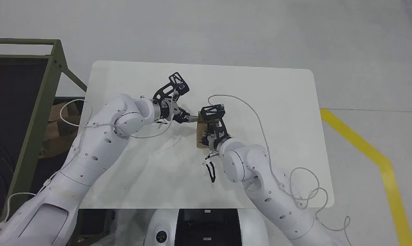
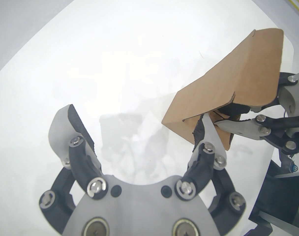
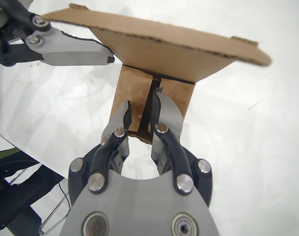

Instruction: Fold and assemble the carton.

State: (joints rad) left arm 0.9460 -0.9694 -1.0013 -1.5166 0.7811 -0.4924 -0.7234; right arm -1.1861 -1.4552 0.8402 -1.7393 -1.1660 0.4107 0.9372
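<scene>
Well, a half-folded brown cardboard carton (image 1: 200,134) sits right in the middle of the white table with round corners (image 1: 270,98), and both robot arms meet there. The left arm comes in from about 8 o'clock, and the left pincer (image 2: 136,112) sits at the carton's 9 o'clock side. It is spread wide and grips nothing. Only one of its fingertips (image 2: 209,131) touches the carton's edge, and the other one hangs over bare table. The right arm comes in from about 5 o'clock. The right pincer (image 3: 142,96) is pulled in narrow and pinches a lower flap of the carton, one finger on each side of the cardboard. A big flat panel of the carton tilts up above those fingers, like a little roof. Beside the table, out at 9 o'clock, stands a green metal frame (image 1: 29,42). On the grey floor at 3 o'clock runs a yellow line (image 1: 360,141).
</scene>
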